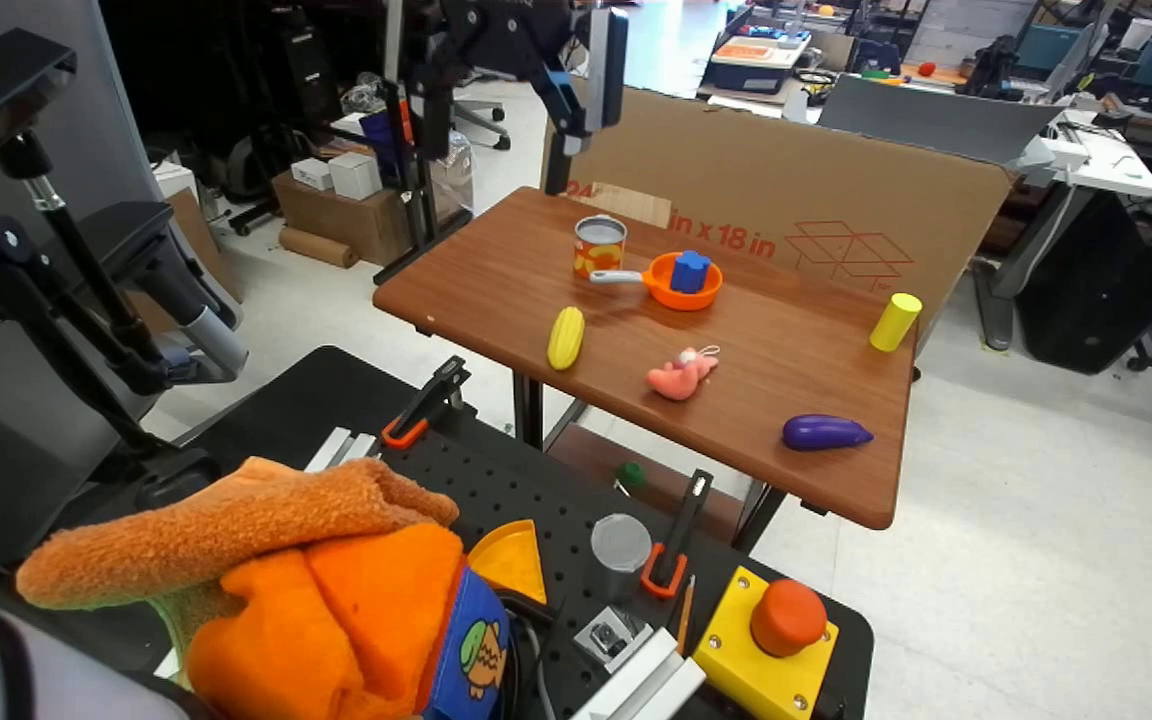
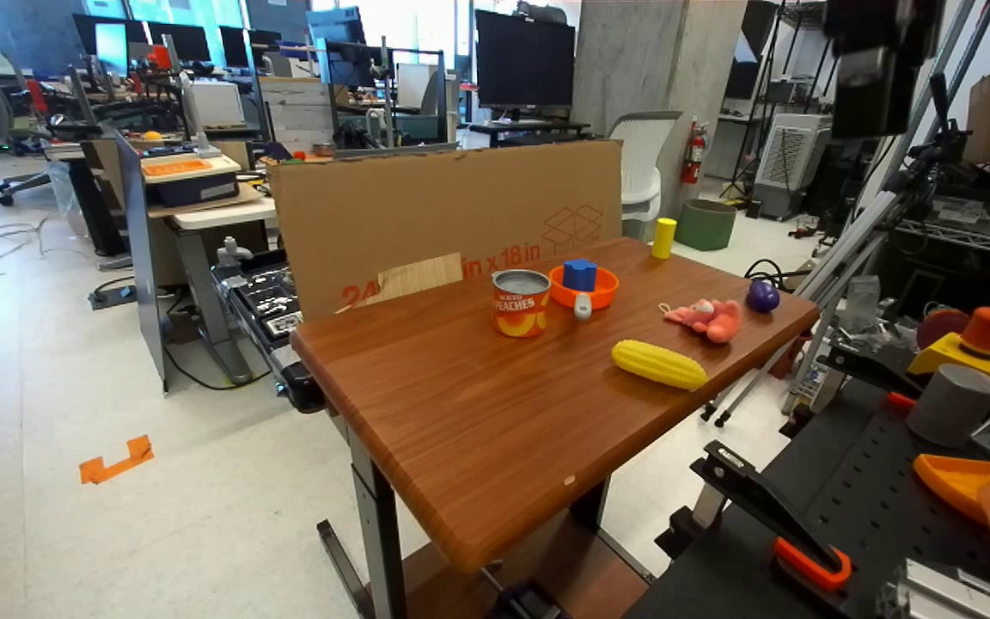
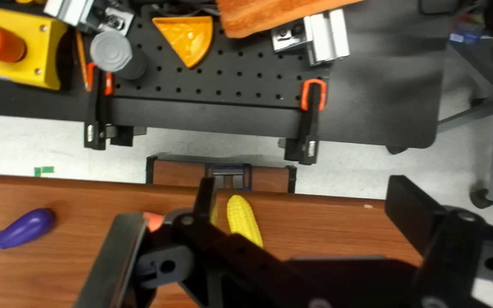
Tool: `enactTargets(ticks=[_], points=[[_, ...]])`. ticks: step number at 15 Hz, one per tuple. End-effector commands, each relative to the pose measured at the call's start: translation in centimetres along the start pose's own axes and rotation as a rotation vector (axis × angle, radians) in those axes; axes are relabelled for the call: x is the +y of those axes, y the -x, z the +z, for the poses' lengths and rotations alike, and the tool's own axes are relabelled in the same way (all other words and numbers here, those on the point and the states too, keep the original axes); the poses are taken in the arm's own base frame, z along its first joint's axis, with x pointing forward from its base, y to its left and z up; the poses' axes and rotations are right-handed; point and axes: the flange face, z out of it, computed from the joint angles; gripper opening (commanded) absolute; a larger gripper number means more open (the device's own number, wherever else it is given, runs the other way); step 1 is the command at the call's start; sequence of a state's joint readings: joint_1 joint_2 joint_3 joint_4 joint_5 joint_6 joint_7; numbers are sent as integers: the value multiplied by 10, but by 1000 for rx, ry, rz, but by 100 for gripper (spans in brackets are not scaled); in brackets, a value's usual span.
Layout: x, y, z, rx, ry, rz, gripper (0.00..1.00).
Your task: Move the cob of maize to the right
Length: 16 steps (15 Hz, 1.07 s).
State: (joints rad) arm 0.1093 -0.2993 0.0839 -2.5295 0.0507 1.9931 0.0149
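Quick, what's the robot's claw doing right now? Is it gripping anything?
Gripper: open, holding nothing; the yellow cob of maize lies on the brown table.

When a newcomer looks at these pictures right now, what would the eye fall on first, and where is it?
Probably the big orange fabric bundle, which sits in the lower left of an exterior view, and then the red-orange button on a yellow box on the black bench. On the wooden table, the bright yellow cob of maize lies close to the edge facing the bench, and the purple eggplant lies near a corner.
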Motion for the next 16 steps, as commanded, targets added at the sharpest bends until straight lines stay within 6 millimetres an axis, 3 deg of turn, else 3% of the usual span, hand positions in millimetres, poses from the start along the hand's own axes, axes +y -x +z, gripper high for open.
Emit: enactTargets(ticks=[1,10,16], points=[[17,-25,30,31,93,-87,100],[39,-93,108,161,133,-139,100],[33,-120,155,191,93,-154,100]])
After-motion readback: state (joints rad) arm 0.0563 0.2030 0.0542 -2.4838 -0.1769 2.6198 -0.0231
